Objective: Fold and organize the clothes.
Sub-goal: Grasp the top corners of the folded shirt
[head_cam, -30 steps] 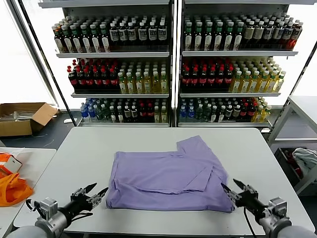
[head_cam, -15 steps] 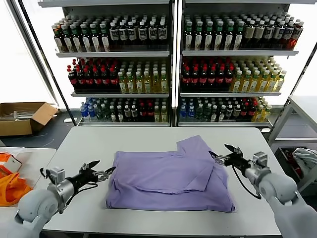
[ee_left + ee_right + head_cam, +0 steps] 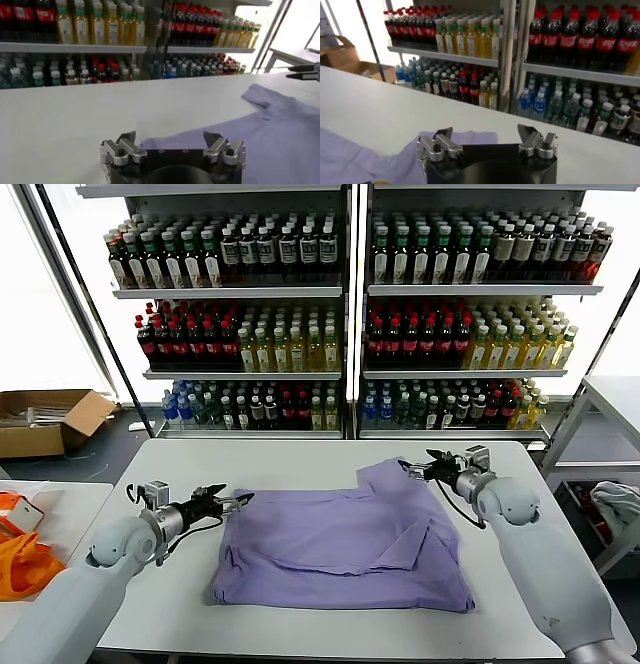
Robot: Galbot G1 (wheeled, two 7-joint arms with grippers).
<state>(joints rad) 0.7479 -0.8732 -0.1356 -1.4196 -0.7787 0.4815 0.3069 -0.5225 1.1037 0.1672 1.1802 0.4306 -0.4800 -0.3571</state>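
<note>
Lavender T-shirt (image 3: 345, 544): one item, lying partly folded on the white desk (image 3: 300, 459), lower half doubled up, one sleeve still sticking out at the far right corner. Change noted: a second ago we had both tools low at the near hem; now they sit at the far corners, so we judge the bottom fold done and the next fold being set up. Left tool (image 3: 228, 503): fingers spread wide, empty, tips just beside the shirt's far left corner. Right tool (image 3: 423, 467): fingers spread wide, empty, hovering just above the protruding sleeve; we cannot tell if it touches cloth.
</note>
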